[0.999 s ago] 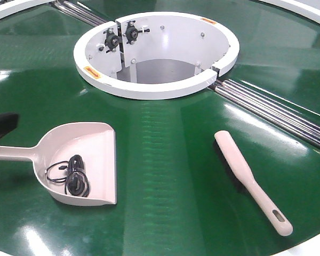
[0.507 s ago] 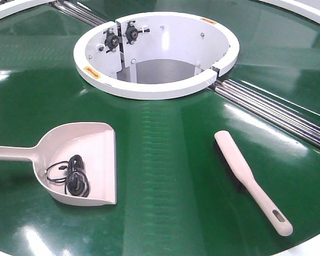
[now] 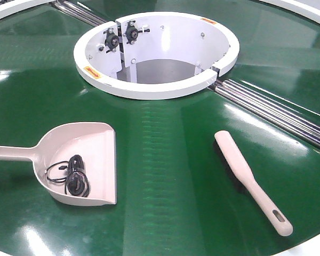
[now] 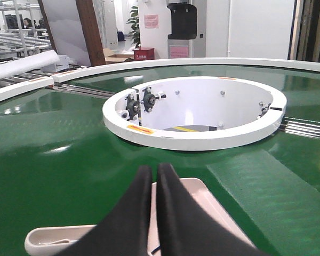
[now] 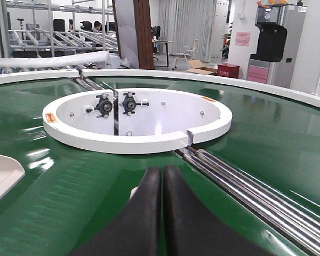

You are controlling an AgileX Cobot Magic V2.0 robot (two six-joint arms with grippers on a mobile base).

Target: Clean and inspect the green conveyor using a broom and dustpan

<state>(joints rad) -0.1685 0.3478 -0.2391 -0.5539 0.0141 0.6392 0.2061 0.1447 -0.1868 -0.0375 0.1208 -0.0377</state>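
The green conveyor (image 3: 165,160) fills the front view, with its white round central opening (image 3: 156,53) and steel rollers (image 3: 277,109). The dustpan (image 3: 88,154) lies at the left, handle pointing left, with a coiled black cable (image 3: 73,176) inside. The broom (image 3: 250,181) lies at the right, handle toward the near edge. Neither gripper shows in the front view. In the left wrist view my left gripper (image 4: 151,169) is shut and empty above the dustpan (image 4: 194,197). In the right wrist view my right gripper (image 5: 161,170) is shut and empty, with the broom's tip (image 5: 132,193) just left of it.
White outer rims (image 3: 304,8) border the belt at the back. Roller gaps (image 3: 77,13) cross the belt at back left and right. Bearing mounts (image 3: 120,36) sit inside the central opening. A shop floor with racks (image 5: 48,32) lies beyond.
A second ago my left gripper's dark body showed at the left edge of the front view, over the dustpan handle. It has drawn back out of that view. Dustpan and broom have not moved.
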